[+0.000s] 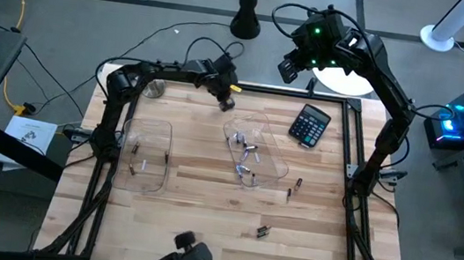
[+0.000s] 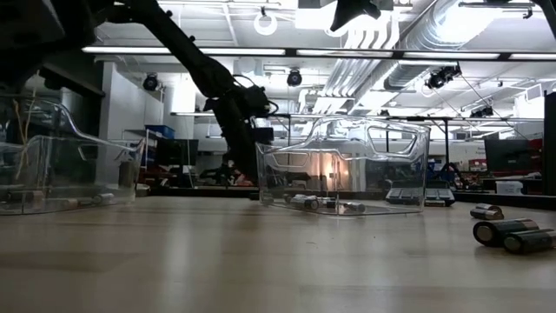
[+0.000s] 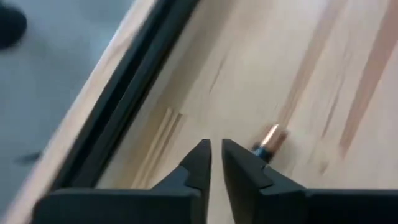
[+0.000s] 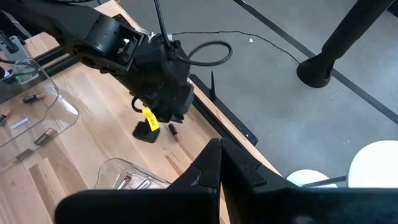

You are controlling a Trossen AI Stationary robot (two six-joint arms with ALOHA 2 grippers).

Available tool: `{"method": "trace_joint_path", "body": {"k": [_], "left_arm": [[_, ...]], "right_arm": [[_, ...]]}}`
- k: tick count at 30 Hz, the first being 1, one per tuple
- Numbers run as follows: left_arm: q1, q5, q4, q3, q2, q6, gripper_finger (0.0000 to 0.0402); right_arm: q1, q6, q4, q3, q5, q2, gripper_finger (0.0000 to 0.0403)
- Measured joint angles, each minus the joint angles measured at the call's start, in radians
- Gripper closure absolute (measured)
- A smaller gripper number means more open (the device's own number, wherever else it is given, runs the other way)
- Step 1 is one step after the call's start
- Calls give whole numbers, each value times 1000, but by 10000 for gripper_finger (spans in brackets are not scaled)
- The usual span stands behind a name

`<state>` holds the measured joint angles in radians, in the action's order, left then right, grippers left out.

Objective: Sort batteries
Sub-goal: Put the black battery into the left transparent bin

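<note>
My left gripper hangs low over the table's far edge, pointing steeply down, its tips a narrow gap apart with nothing between them. A small battery with a coppery end lies on the wood just beside one finger; the right wrist view shows this battery a little apart from the left gripper. Two clear trays hold more batteries. Loose batteries lie on the wood. My right gripper waits shut, raised beyond the far right.
A black calculator lies at the far right of the table. A small round metal object sits at the far left corner. The black frame rail runs along the far edge beside my left gripper. Bare wood lies along the near side.
</note>
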<state>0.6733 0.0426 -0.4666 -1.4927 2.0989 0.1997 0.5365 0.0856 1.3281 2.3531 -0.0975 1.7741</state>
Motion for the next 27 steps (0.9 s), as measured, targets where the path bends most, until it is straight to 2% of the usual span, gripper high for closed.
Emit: {"method": "trace_joint_path", "body": {"k": [3,7,12,20,27], "left_arm": [[-8,-23,-27,0,-2,181,339],[-27,-71,-36,-1,-13,313,296],[-43,17,-75,-2,-18,455,260],[-46,157,-177,-2,-18,522,262],[-69,159,-201,-2,-9,567,270]], "right_arm": [[0,1,0,0,0,0,403],[0,3,6,0,0,0,403],[0,10,26,0,0,0,403],[0,-4,37,0,0,1,403],[0,-16,37,0,0,2,403]]}}
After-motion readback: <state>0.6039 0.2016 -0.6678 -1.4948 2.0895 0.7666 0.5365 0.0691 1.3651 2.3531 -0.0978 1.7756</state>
